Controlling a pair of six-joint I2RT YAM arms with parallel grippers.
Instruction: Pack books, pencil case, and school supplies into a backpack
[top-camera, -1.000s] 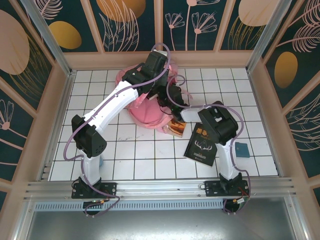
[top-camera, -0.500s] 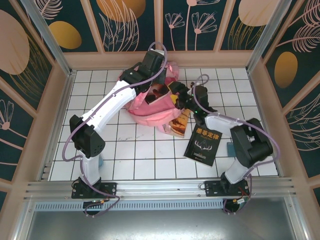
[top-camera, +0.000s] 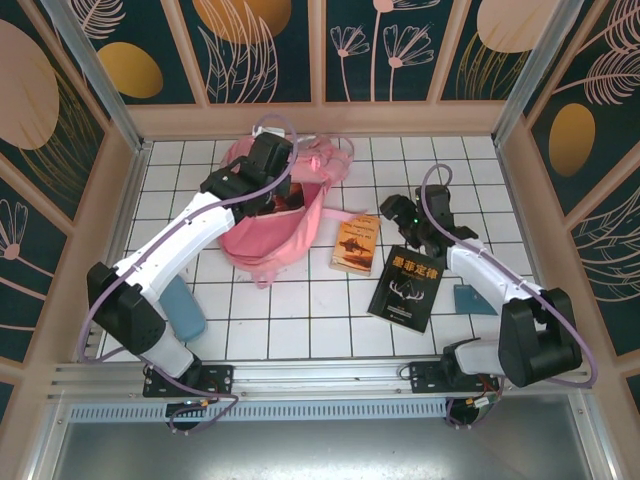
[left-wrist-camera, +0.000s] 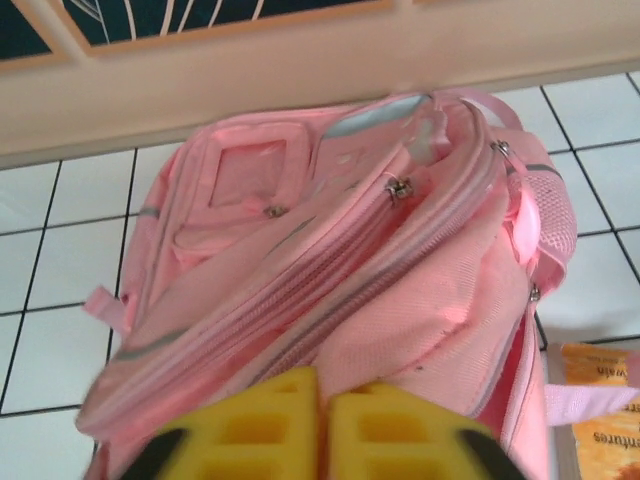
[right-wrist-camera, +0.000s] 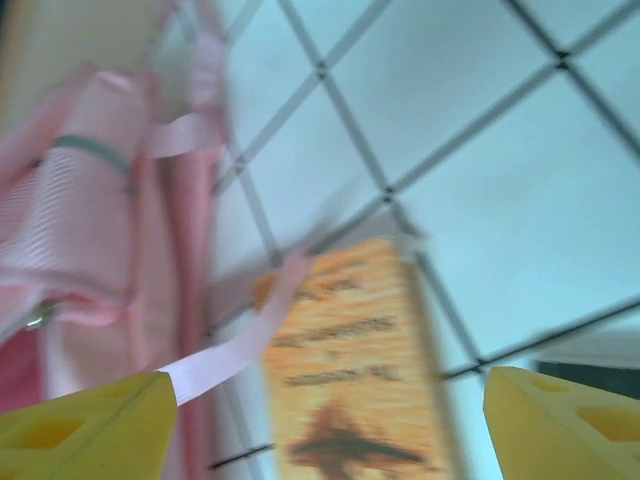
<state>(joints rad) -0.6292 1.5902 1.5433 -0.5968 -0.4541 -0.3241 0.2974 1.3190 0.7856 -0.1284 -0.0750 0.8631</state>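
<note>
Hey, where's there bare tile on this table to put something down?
Free: the near row between the pale blue item and dark book; the far right corner beyond the right gripper. Crowded: between backpack, orange book and dark book.

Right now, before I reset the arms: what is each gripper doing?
Left gripper: closed, holding the backpack's fabric.
Right gripper: open, empty.
</note>
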